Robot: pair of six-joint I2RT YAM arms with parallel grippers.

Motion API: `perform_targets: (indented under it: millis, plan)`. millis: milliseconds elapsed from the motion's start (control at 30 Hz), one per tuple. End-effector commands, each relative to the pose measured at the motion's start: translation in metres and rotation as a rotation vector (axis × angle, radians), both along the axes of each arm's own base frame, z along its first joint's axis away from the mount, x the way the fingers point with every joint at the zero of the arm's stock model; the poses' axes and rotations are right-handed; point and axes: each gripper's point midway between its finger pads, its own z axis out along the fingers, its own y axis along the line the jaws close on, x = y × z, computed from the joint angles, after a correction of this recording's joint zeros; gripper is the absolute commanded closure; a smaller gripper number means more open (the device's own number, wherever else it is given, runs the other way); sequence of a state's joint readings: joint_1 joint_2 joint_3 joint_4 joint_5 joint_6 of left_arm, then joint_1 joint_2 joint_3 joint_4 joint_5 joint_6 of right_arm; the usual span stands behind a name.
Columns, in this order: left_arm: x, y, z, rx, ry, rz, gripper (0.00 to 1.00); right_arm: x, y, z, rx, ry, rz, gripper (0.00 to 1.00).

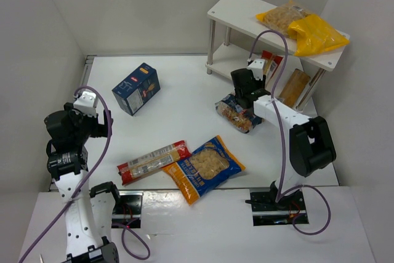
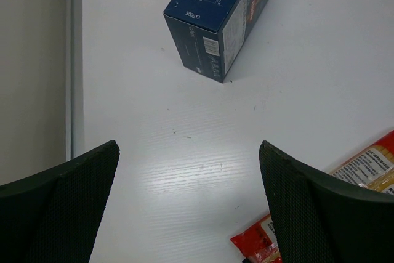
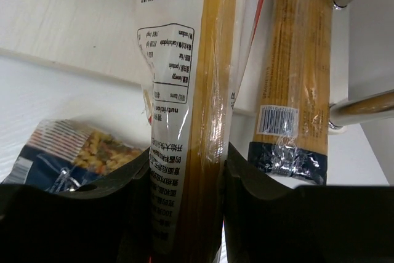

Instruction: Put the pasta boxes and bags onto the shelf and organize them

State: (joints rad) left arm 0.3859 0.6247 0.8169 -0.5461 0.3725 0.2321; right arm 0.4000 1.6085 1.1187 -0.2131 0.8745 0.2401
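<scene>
The white shelf [image 1: 243,12] stands at the back right with two yellow bags [image 1: 305,29] on its top board. My right gripper [image 1: 260,69] is shut on a red-and-clear spaghetti pack [image 1: 271,61] at the lower tier. In the right wrist view the gripper [image 3: 186,159] clamps that pack [image 3: 184,90], beside the tan-brown spaghetti pack. The tan-brown pack lies under the top board. The dark-blue carton [image 1: 136,89] stands on the table and shows in the left wrist view [image 2: 218,16]. My left gripper [image 2: 188,210] is open and empty above the table.
A small dark clear bag [image 1: 239,114] lies beside the right arm. A second red spaghetti pack [image 1: 152,161] and the orange-and-blue windowed bag [image 1: 204,167] lie at the front middle. Silver shelf legs [image 3: 363,109] stand close to the right gripper. White walls enclose the table.
</scene>
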Motion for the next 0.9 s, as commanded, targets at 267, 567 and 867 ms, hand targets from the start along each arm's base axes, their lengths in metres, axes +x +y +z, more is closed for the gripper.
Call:
perform_targets:
  millis: [267, 567, 867]
  plan:
    - [0.000, -0.005, 0.014, 0.013, -0.067, -0.033, 0.00, 0.018, -0.039, 0.041, -0.014, -0.225, -0.212, 1.00]
    - [0.000, -0.005, 0.014, 0.013, -0.067, -0.033, 0.00, 0.021, -0.056, 0.035, -0.115, -0.201, -0.275, 1.00]
    - [-0.001, -0.006, 0.016, 0.016, -0.075, -0.033, 0.00, 0.020, -0.068, 0.027, -0.157, -0.179, -0.309, 1.00]
